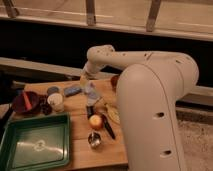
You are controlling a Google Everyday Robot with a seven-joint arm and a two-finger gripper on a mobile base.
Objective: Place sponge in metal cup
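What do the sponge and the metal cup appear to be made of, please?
The sponge looks like soft matte foam, though that is a guess from its blue-grey, rounded-cornered shape. The metal cup looks like polished steel: its inside reflects light. The gripper hovers open above the back of the table, holding neither.

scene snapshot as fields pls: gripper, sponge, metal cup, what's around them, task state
gripper: open, empty, above the back of the table, just right of the sponge
sponge: lying on the table, not gripped
metal cup: near the front edge, just in front of the orange
between sponge and cup: cloth, orange
left side: white cup, bowl, green tray
task state: sponge not yet in metal cup
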